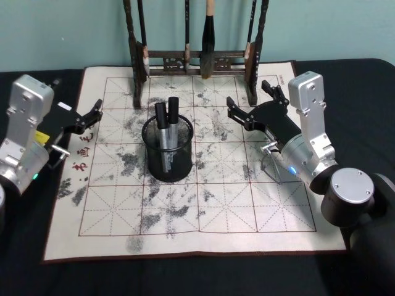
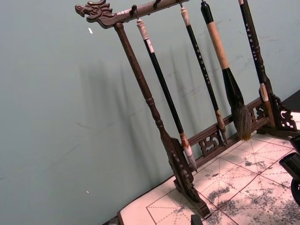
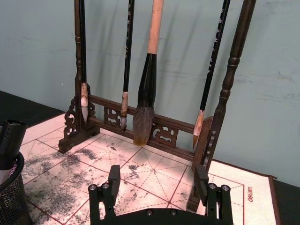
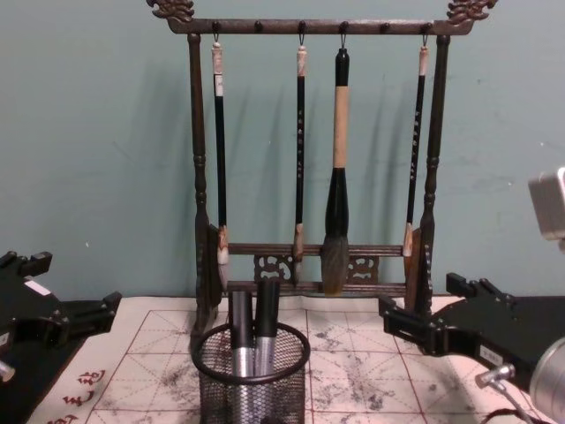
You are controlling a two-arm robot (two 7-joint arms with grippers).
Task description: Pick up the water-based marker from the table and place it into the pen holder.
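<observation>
The black wire-mesh pen holder (image 1: 168, 154) (image 4: 252, 380) stands on the white calligraphy mat (image 1: 185, 209) of the table, left of centre. Two water-based markers with black caps and grey barrels stand upright inside it (image 1: 162, 126) (image 1: 173, 120) (image 4: 240, 331) (image 4: 266, 327). My right gripper (image 1: 250, 98) (image 3: 157, 180) (image 4: 425, 305) hovers open and empty to the right of the holder, pointing at the brush rack. The holder's edge (image 3: 10, 197) and one marker cap (image 3: 9, 140) appear in the right wrist view. My left gripper (image 1: 94, 112) (image 4: 75, 284) is open and empty at the mat's left edge.
A tall dark wooden brush rack (image 1: 197, 61) (image 4: 309, 265) (image 2: 178, 159) (image 3: 154, 136) with several hanging brushes stands at the mat's far edge against a teal wall. Dark tabletop (image 1: 358, 80) surrounds the mat. The mat's near half is bare, stained paper.
</observation>
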